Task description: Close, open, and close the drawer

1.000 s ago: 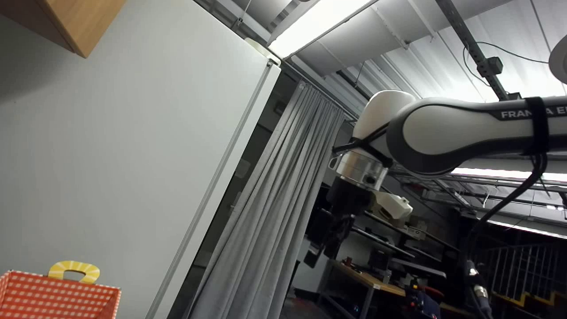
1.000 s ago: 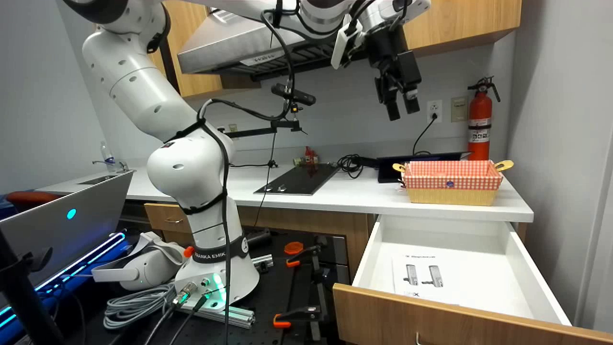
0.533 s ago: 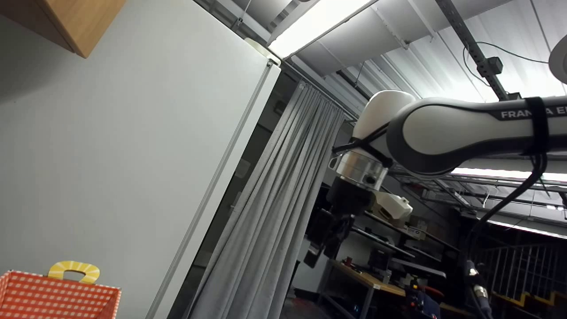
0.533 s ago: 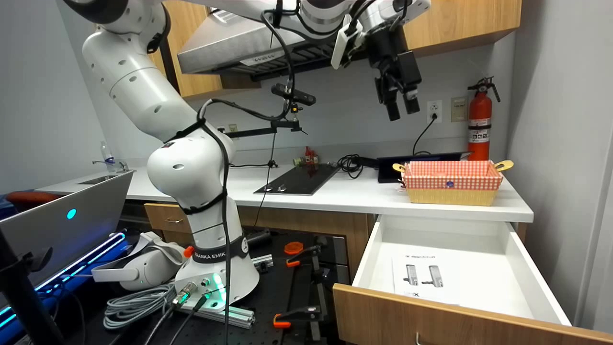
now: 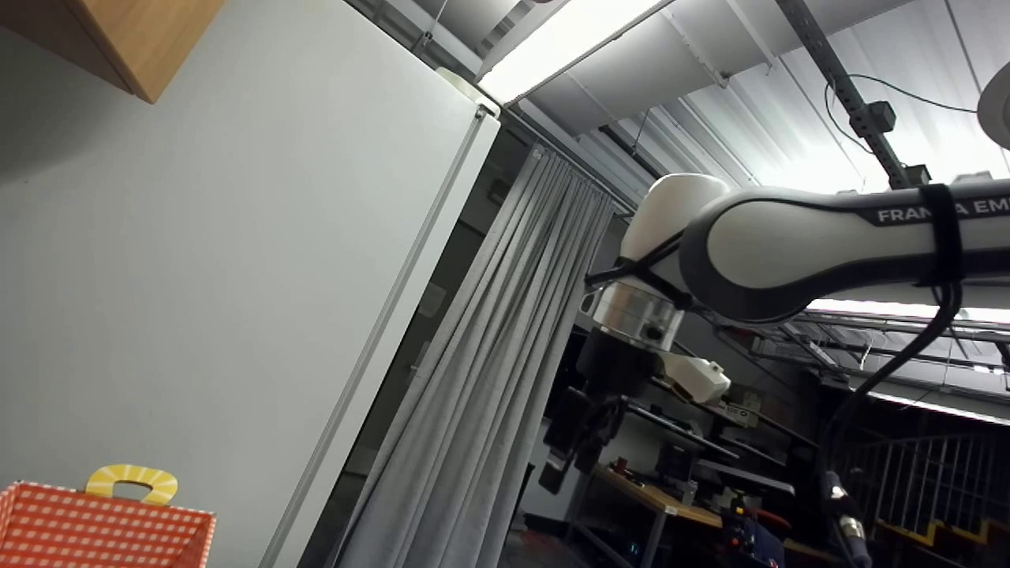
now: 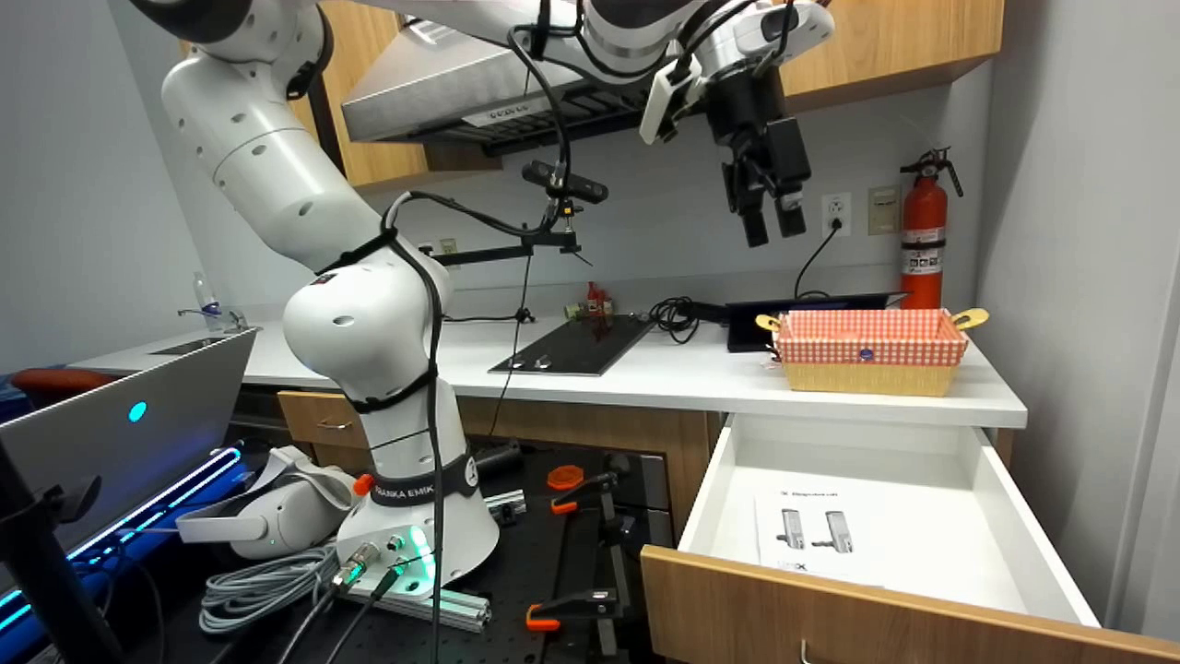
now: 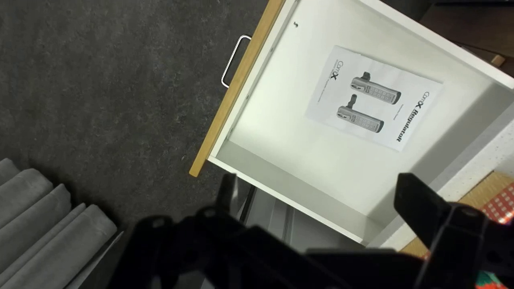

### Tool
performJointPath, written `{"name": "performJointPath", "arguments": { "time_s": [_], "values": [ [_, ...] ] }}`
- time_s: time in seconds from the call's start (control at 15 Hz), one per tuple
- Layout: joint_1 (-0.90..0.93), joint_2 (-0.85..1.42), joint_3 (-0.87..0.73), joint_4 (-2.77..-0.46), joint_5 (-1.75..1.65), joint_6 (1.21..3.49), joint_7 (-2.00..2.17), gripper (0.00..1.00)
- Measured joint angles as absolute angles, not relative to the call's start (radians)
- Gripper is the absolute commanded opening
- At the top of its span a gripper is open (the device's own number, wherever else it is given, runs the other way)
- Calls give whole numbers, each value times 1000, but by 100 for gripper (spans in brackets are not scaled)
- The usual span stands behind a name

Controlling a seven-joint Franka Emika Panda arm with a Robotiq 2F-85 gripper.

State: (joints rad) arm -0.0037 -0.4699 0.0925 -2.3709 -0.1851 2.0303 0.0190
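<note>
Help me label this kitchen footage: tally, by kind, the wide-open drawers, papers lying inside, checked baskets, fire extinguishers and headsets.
Wide-open drawer: 1
Printed paper: 1
Checked basket: 1
Fire extinguisher: 1
White headset: 1
Total: 5

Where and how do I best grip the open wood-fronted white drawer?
Probably by the middle of its silver U-shaped metal handle, from above, one jaw behind it: it stands off the light-brown wooden front panel, leaving a gap.
</note>
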Motion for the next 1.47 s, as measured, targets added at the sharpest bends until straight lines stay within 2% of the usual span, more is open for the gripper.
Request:
{"name": "performJointPath", "arguments": {
  "time_s": [0.53, 1.2, 1.27, 1.47],
  "values": [
    [-36, -368, 54, -2449, -206, 2060, 57, 100],
    [-157, -129, -21, -2523, -426, 2311, 293, 100],
    [-164, -100, -31, -2522, -453, 2334, 324, 79],
    [-172, -12, -64, -2504, -520, 2381, 409, 58]
  ]
}}
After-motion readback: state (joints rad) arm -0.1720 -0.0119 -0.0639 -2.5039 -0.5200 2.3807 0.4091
